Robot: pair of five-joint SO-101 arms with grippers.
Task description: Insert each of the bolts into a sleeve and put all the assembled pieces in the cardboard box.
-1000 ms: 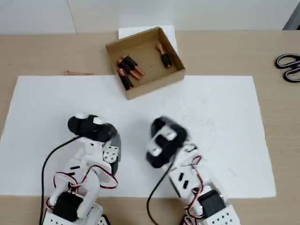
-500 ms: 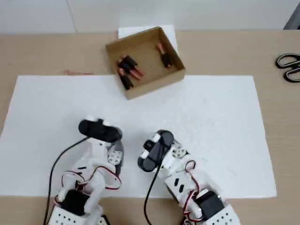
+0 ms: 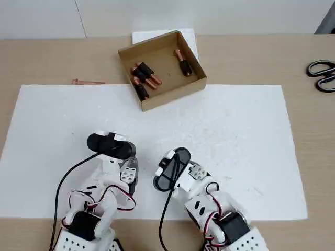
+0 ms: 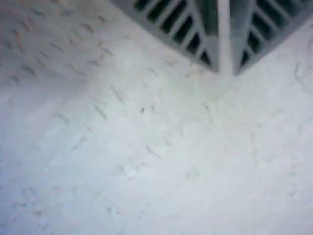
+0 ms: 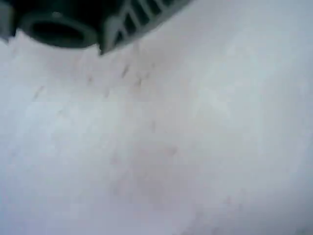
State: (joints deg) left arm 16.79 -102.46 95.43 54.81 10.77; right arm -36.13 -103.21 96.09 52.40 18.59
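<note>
The cardboard box (image 3: 196, 83) stands at the far middle of the table. Inside lie several assembled pieces (image 3: 147, 75), copper bolts in black sleeves; one (image 3: 182, 62) lies apart toward the box's right side. A single bare copper bolt (image 3: 88, 81) rests on the wood left of the box. Both arms are folded low at the near edge, left arm (image 3: 111, 146) and right arm (image 3: 171, 170), far from the box. My left gripper (image 4: 225, 68) is shut and holds nothing, its tips close over the white paper. My right gripper (image 5: 105, 45) hangs just above the paper too.
A large white paper sheet (image 3: 235, 136) covers the middle of the table. Black-handled scissors (image 3: 322, 75) lie at the far right edge. A smaller white sheet (image 3: 141, 35) pokes out behind the box.
Both arms have drawn back toward the near edge and folded down, the right one farther. The pieces in the box and the loose bolt have not moved.
</note>
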